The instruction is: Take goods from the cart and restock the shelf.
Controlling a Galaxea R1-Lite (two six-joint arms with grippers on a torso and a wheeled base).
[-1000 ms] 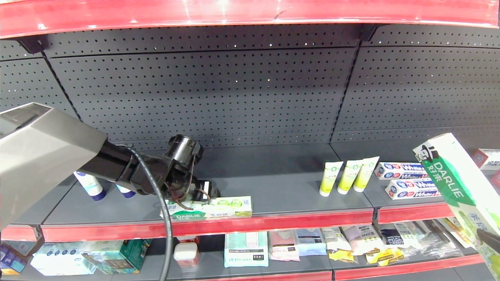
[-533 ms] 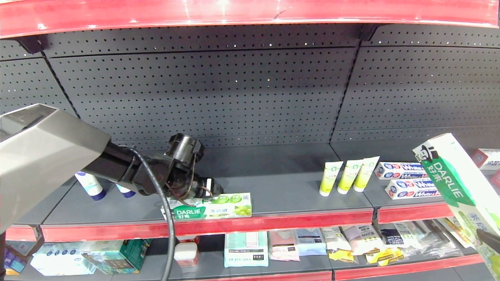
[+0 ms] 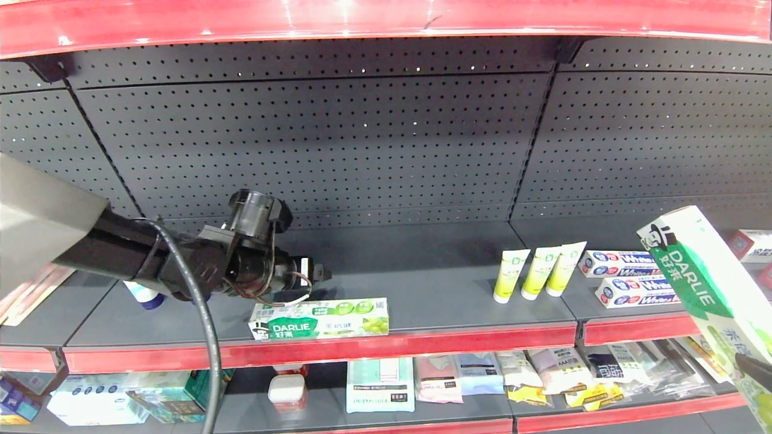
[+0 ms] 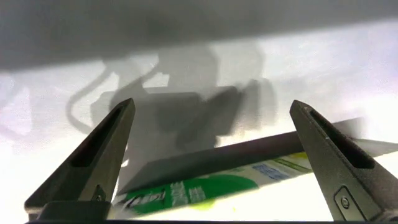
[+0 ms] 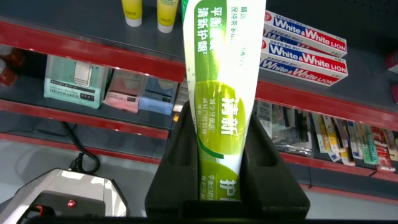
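A green-and-white toothpaste box [image 3: 319, 319] lies flat at the front edge of the grey middle shelf [image 3: 434, 289]. My left gripper [image 3: 316, 275] hovers just behind and above its left half, open, with nothing between its fingers [image 4: 99, 158]; the box [image 4: 205, 190] shows below them. My right gripper [image 5: 225, 146] is at the far right, below shelf level, shut on a second toothpaste box [image 3: 708, 295] that stands tilted upward [image 5: 222, 81].
Three yellow-green tubes [image 3: 537, 271] and stacked white toothpaste boxes [image 3: 633, 278] stand on the shelf's right part. White-and-blue tubes [image 3: 143, 295] sit behind my left arm. Packets and boxes fill the lower shelf [image 3: 422, 380]. The shelf between the flat box and the tubes is bare.
My left gripper has let go of the flat toothpaste box and drawn back to the left and upward. The box stays on the shelf. The right arm has not moved.
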